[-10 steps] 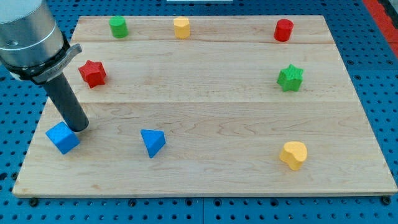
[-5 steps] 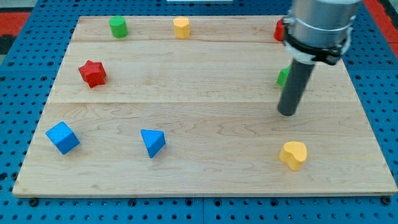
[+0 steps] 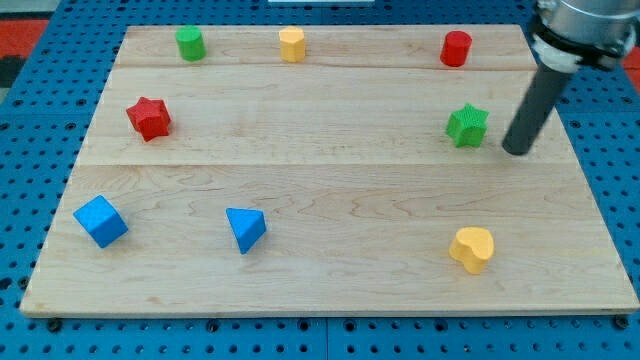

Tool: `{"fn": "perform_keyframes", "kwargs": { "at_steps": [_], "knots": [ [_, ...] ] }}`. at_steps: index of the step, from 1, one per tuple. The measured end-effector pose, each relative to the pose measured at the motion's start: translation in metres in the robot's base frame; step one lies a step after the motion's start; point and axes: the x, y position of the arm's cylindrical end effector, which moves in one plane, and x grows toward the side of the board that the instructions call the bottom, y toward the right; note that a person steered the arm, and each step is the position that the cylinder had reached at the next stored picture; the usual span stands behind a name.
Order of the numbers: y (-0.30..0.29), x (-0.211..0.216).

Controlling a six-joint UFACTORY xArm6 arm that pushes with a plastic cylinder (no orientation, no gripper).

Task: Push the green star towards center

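Where the dark rod comes down at the right of the frame, my tip [image 3: 517, 150] rests on the table [image 3: 330, 280] just right of the green star [image 3: 466, 125], near it with a small gap showing. No hand shows on this arm, only the bare rod. That star sits in the right part of the frame, well away from the middle. A red cylinder [image 3: 456, 48] stands above it at the upper right, and a yellow heart [image 3: 472, 248] lies below at the lower right. A red star [image 3: 149, 117] sits far left
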Motion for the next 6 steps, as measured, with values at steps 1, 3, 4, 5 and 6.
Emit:
{"fn": "perform_keyframes", "kwargs": {
  "at_steps": [1, 3, 4, 5, 6],
  "knots": [
    [-0.005, -0.022],
    [-0.141, -0.010],
    [-0.146, -0.043],
    [-0.185, -0.084],
    [-0.263, -0.096]
  ]
}}
